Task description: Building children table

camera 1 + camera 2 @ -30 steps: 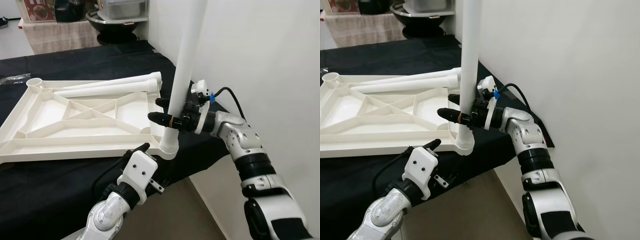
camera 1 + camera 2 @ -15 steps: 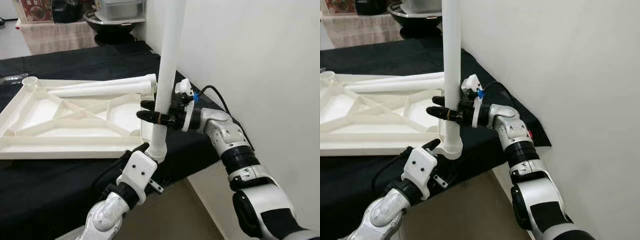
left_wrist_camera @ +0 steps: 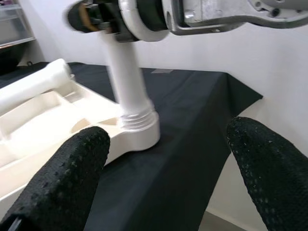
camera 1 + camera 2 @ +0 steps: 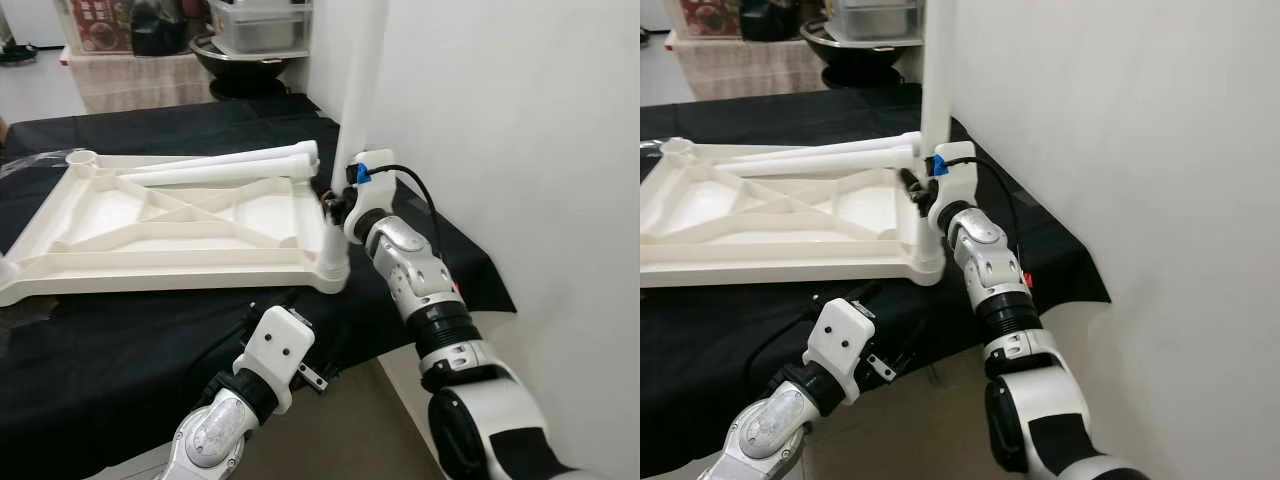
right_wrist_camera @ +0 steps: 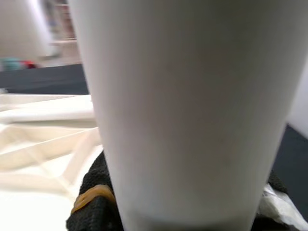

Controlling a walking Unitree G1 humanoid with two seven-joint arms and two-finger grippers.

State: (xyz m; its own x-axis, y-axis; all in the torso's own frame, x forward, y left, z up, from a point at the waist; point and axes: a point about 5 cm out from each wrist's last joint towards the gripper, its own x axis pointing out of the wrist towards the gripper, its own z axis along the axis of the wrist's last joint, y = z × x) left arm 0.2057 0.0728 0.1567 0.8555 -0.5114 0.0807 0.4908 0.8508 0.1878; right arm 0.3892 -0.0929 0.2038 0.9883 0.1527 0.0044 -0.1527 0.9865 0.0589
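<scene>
silver arms, black textured claw fingers [image 3: 260,168], blue connector.

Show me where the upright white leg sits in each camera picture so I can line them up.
Left eye view: upright leg stands at the tabletop's near right corner, right pincer on it.
Right eye view: right of centre.
Left wrist view: upper centre, foot in the corner socket.
Right wrist view: close up across the middle.
Shared landmark: that corner socket.

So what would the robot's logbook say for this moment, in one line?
right gripper: shut on upright table leg | leg foot: seated in tabletop corner socket | left gripper: open, idle below
</scene>
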